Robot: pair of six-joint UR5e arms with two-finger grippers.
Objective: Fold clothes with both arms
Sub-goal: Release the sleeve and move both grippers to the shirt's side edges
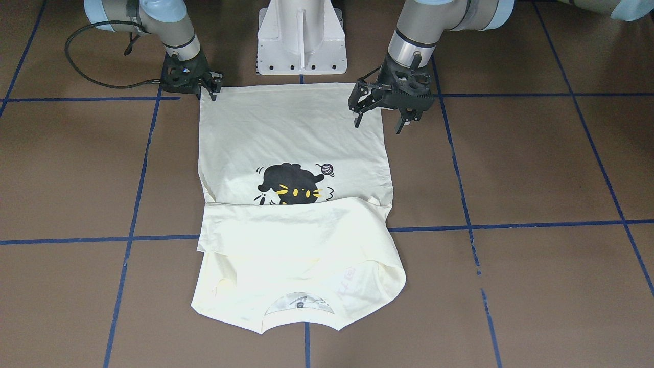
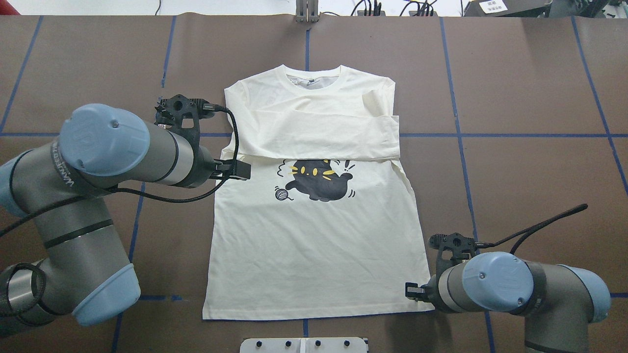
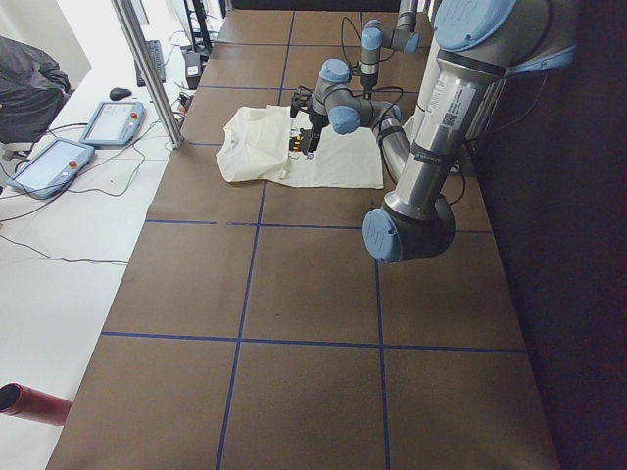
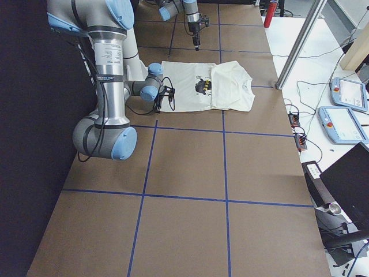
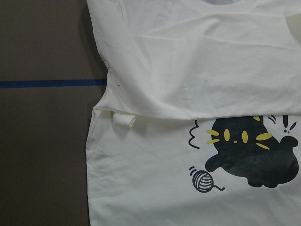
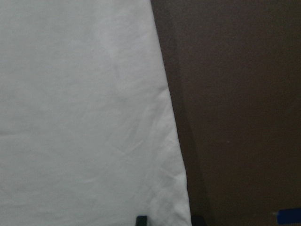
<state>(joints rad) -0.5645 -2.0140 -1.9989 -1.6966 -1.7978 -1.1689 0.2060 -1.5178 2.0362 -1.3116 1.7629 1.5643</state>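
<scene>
While the T-shirt is lying flat on the table, print up with sleeve fabric folded across its chest, the right gripper is sitting low at one hem corner. Its jaws are standing slightly apart, the shirt's side edge running between them. The left gripper is hovering higher, jaws spread wide, the opposite side edge lying beneath them.
</scene>
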